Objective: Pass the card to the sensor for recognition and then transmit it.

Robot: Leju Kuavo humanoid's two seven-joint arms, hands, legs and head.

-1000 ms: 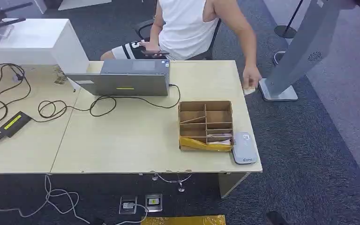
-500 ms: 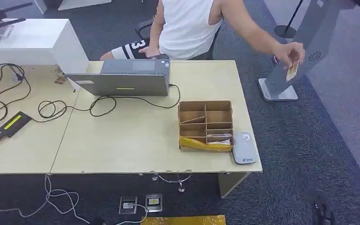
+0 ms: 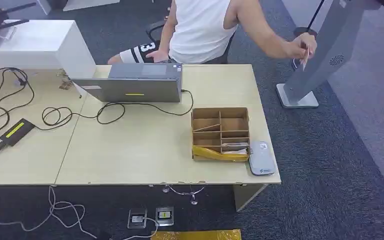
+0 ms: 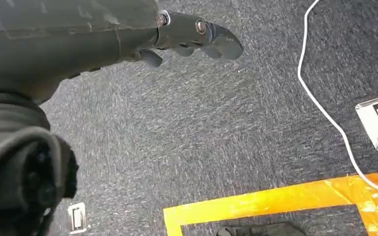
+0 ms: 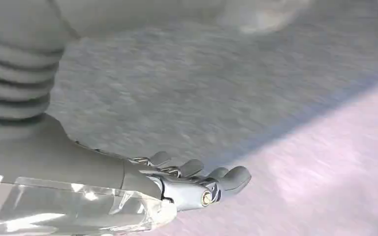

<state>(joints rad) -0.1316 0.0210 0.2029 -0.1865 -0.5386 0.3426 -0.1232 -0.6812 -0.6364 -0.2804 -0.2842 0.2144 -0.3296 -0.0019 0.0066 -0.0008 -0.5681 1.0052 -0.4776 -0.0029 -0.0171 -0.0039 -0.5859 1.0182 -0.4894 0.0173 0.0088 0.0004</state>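
**Card Held by Person at Upper Right**

Grey carpet surrounds the wooden table (image 3: 145, 145). A person's hand (image 3: 302, 49) holds the card (image 3: 305, 59) at upper right. Left hand (image 4: 197, 39) and right hand (image 5: 197, 184) hang empty above floor, fingers loosely extended.

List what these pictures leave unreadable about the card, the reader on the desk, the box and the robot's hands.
- Card: head view, too small and edge-on in the person's hand; face unreadable.
- Reader: markings too small.
- Box: contents of front compartments partly hidden by dividers and yellow tape.
- Right robot hand: right wrist view blurred.
- Left robot hand: palm side hidden by its cover.
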